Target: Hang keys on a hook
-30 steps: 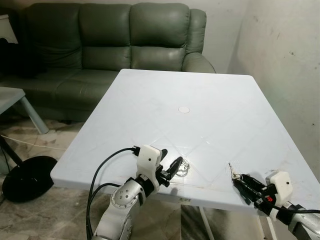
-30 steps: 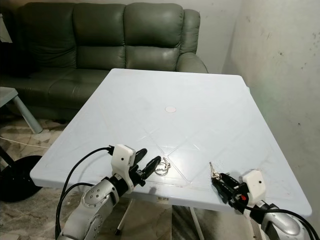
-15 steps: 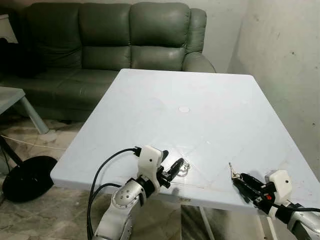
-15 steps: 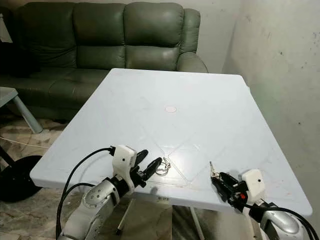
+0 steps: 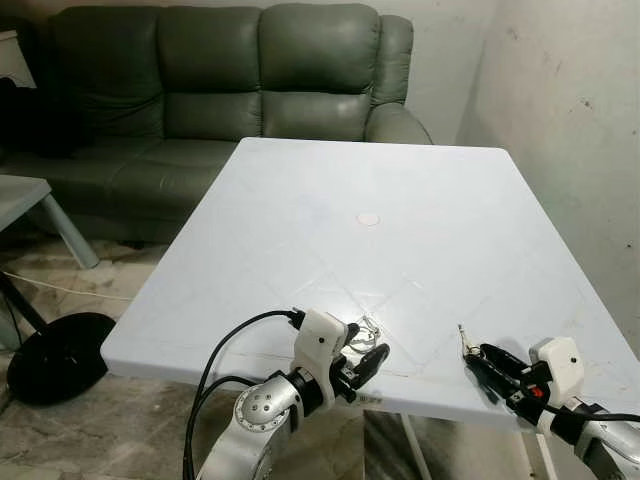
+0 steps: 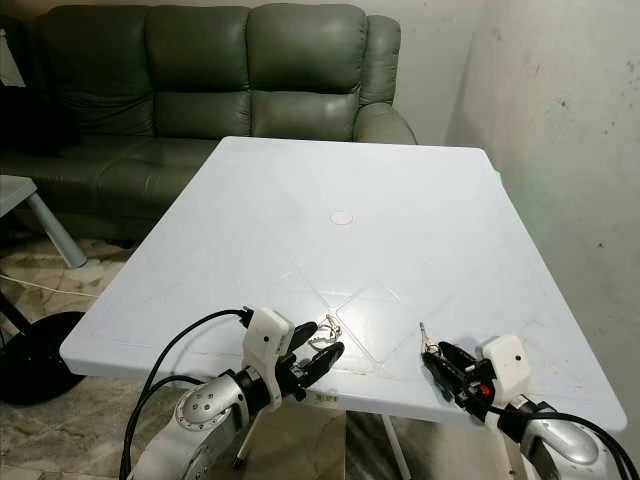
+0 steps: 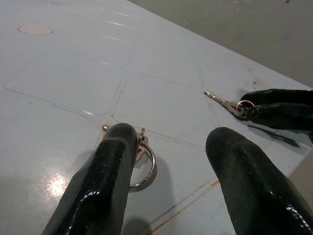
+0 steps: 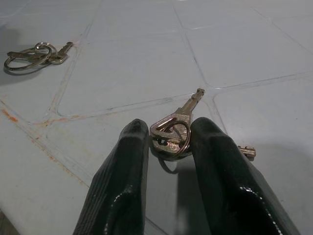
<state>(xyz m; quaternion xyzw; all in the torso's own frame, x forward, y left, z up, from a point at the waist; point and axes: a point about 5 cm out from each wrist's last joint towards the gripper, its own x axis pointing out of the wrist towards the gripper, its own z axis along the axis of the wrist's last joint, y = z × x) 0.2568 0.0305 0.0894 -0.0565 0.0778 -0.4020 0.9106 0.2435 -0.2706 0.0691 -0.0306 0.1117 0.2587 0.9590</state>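
Across the near edge of a white table, the head views show both arms reaching in from below: the left gripper lies low at the table's front edge just beside a key ring, and the right gripper sits farther to the robot's right with a key sticking out beyond its tips. A small round cap marks the tabletop's middle, a green sofa stands behind the table, and a dark round base rests on the floor off to the robot's left. From the left wrist view, the left gripper's two black fingers stand wide apart over the tabletop, holding nothing; one finger overlaps the key ring, which lies flat on the surface, and the right gripper's dark tips appear beyond with the key at their end. From the right wrist view, the right gripper has its fingers drawn narrow around the key's head and small ring, the blade pointing away over the table, while the other key ring lies well apart on the surface.
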